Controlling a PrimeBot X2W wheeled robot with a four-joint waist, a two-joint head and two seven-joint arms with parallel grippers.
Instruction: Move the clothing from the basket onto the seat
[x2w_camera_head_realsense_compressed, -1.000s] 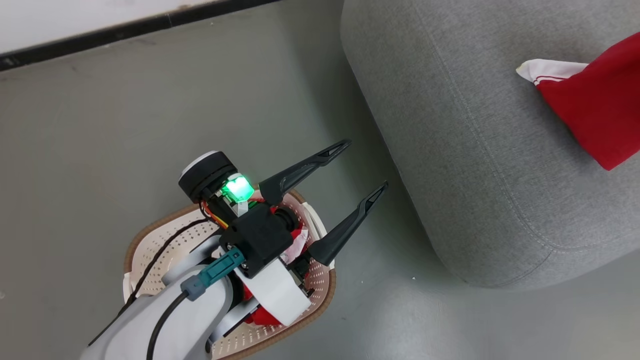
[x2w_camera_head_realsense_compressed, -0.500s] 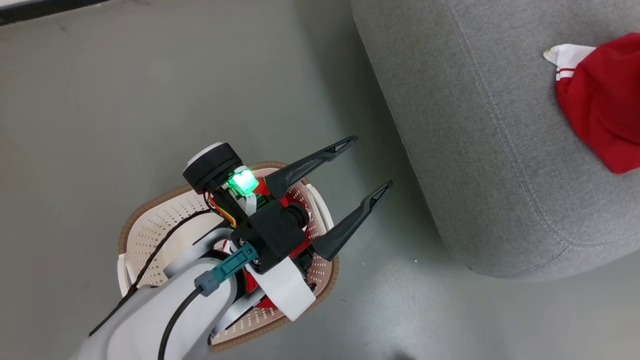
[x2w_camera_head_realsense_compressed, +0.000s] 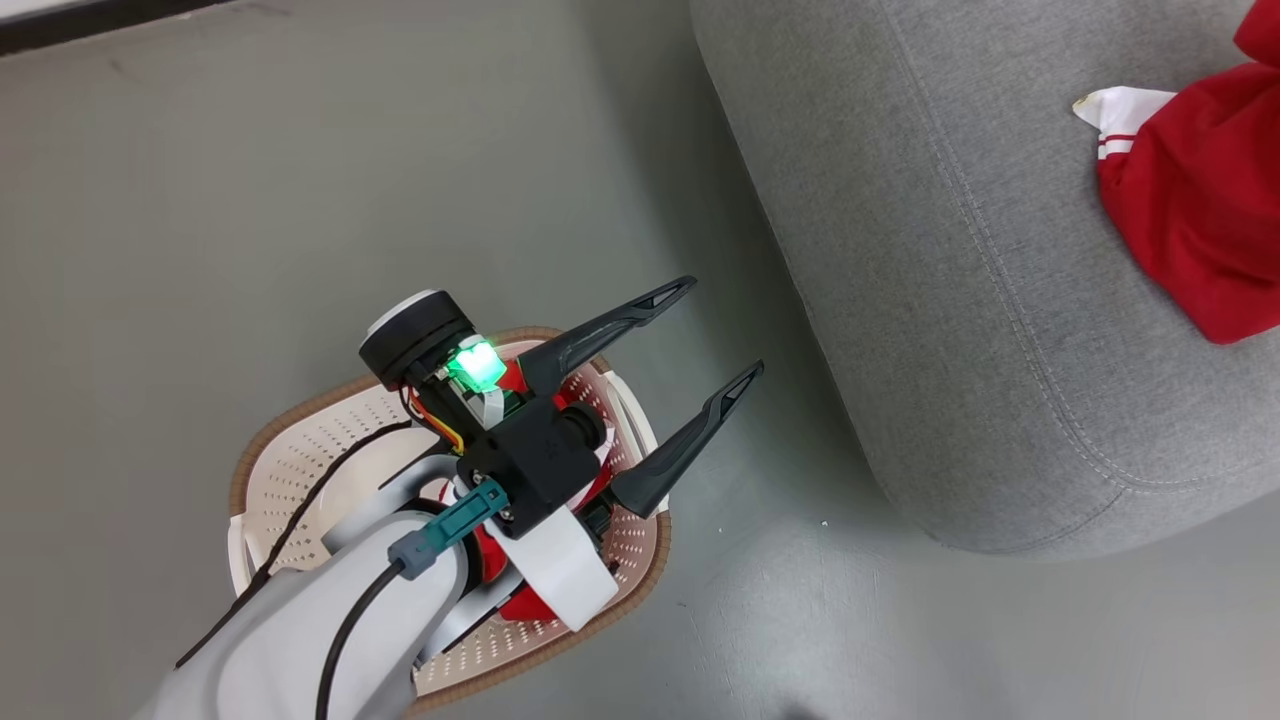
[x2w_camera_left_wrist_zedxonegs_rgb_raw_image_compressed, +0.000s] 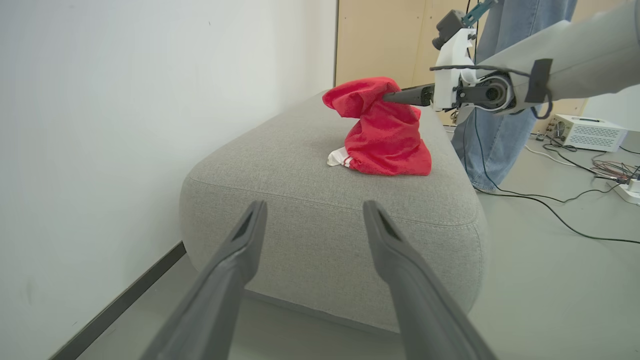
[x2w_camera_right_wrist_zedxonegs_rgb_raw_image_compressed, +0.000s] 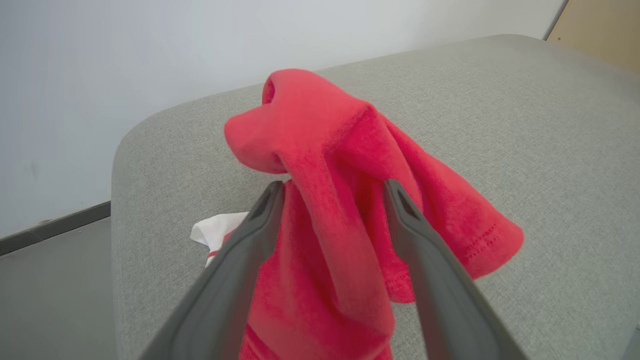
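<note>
- From the head: left gripper (x2w_camera_head_realsense_compressed: 725, 325) held above the basket (x2w_camera_head_realsense_compressed: 300, 465), its two dark fingers spread wide and empty, pointing towards the seat (x2w_camera_head_realsense_compressed: 950, 300).
- Basket down on the grey floor (x2w_camera_head_realsense_compressed: 250, 200) just beside the seat's rounded corner, with some red clothing (x2w_camera_head_realsense_compressed: 535, 603) glimpsed inside under the arm.
- More red clothing with a white striped edge lying on top of the seat at the right of this view, well apart from the basket.
- From the left wrist: same left gripper (x2w_camera_left_wrist_zedxonegs_rgb_raw_image_compressed: 315, 207) wide open, gripping nothing, aimed at the near end of the seat (x2w_camera_left_wrist_zedxonegs_rgb_raw_image_compressed: 300, 150).
- Clothing (x2w_camera_left_wrist_zedxonegs_rgb_raw_image_compressed: 387, 135) heaped on the seat top, its peak lifted onto the right gripper (x2w_camera_left_wrist_zedxonegs_rgb_raw_image_compressed: 395, 96) coming in from the right.
- Behind the seat, a person's legs (x2w_camera_left_wrist_zedxonegs_rgb_raw_image_compressed: 505, 120) in jeans, plus cables (x2w_camera_left_wrist_zedxonegs_rgb_raw_image_compressed: 575, 220) across the floor.
- From the right wrist: right gripper (x2w_camera_right_wrist_zedxonegs_rgb_raw_image_compressed: 333, 186) with fingers parted wide, not pinching.
- Clothing (x2w_camera_right_wrist_zedxonegs_rgb_raw_image_compressed: 320, 140) draped between and over those fingers, hanging down onto the seat (x2w_camera_right_wrist_zedxonegs_rgb_raw_image_compressed: 525, 125); white trim (x2w_camera_right_wrist_zedxonegs_rgb_raw_image_compressed: 220, 232) lying on the cushion at the left.
</note>
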